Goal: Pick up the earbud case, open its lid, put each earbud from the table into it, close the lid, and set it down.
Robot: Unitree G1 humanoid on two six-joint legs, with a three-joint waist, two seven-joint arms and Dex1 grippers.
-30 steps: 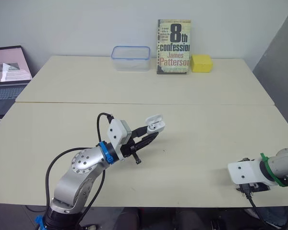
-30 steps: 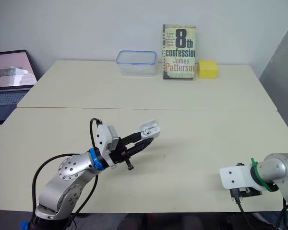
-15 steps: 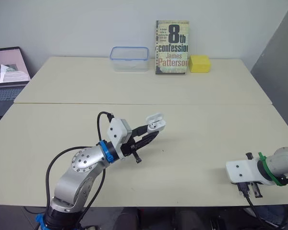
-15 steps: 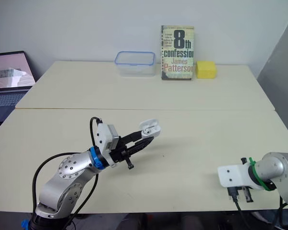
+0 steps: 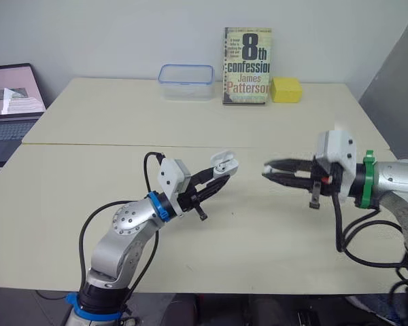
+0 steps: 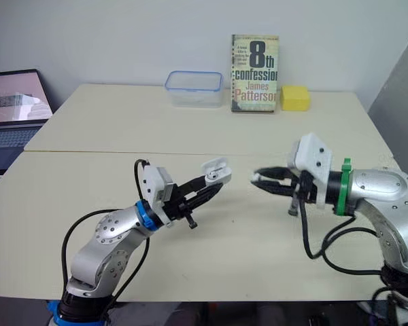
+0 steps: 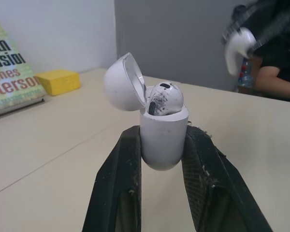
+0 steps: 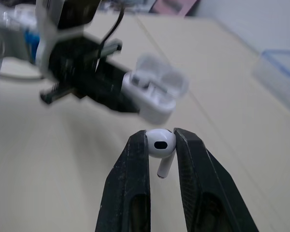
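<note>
1. Up comes the right arm! A second ago it sat low at the near right edge of the table [image 5: 258,238]; now it reaches in over mid-table. The left arm has kept its hold with little change.
2. Far left, a laptop [image 5: 10,109] stands open off the table's edge.
3. At the back, a clear container [image 5: 185,81] with a blue rim sits near the wall.
4. Centre-left, the left gripper [image 5: 216,182] is raised off the table and angled up toward the right. Its two black fingers [image 7: 121,188] are clamped on either side of the earbud case [image 7: 163,140].
5. The case is upright in that grip, its lid [image 7: 123,82] swung open. A seated earbud [image 7: 165,96] pokes out of the top.
6. Behind, a book [image 5: 247,66] leans against the wall.
7. Right of centre, the right gripper [image 5: 266,171] points straight at the case, near it but clearly apart.
8. Its fingers [image 8: 135,164] are nearly closed, pinching the head of a white earbud [image 8: 160,145], stem hanging free between them, above the table.
9. Back right, a yellow block [image 5: 286,89] lies just beside the book.
</note>
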